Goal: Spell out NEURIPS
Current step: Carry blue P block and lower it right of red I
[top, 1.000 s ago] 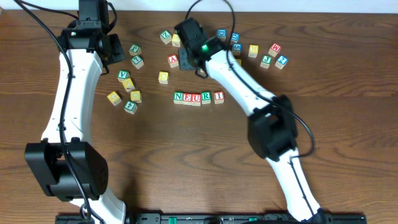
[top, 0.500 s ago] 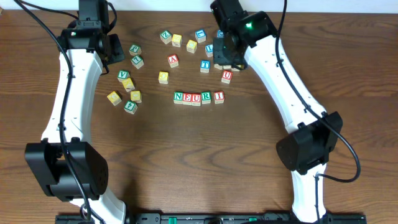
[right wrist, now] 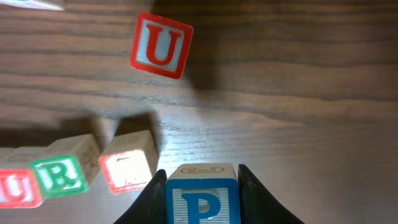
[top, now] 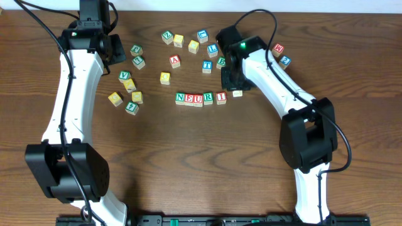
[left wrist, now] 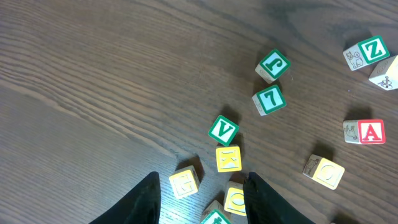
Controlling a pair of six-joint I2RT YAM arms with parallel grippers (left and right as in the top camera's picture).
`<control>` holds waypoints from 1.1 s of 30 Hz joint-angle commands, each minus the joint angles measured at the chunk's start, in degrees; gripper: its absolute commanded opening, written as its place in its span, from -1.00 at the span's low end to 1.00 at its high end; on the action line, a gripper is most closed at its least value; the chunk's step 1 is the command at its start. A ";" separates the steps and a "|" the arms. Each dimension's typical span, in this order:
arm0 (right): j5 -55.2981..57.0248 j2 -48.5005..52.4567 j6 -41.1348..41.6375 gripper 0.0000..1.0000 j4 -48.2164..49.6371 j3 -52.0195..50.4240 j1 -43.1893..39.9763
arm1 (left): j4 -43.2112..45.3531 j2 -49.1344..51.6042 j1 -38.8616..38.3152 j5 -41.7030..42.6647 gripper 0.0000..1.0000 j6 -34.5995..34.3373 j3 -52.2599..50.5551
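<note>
Right wrist view: right gripper [right wrist: 202, 186] pinches the blue P cube [right wrist: 202, 202] near the I cube [right wrist: 127, 169], apart from it, at the right end of the N-E-U-R-I row [top: 201, 98]. Left gripper [left wrist: 200, 196] hangs with fingers spread above loose yellow cubes [left wrist: 228, 158].

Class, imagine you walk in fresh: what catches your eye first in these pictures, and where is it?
The row of cubes reading N, E, U, R, I in the middle of the table stands out first. Just right of its end, the right gripper clamps a blue P cube. A loose red U cube lies apart beyond them.
</note>
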 commanded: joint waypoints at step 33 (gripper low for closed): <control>-5.92 -0.09 -4.61 -0.26 13.18 -10.45 1.16 | -0.13 -0.09 -0.02 -0.55 -0.14 0.98 0.76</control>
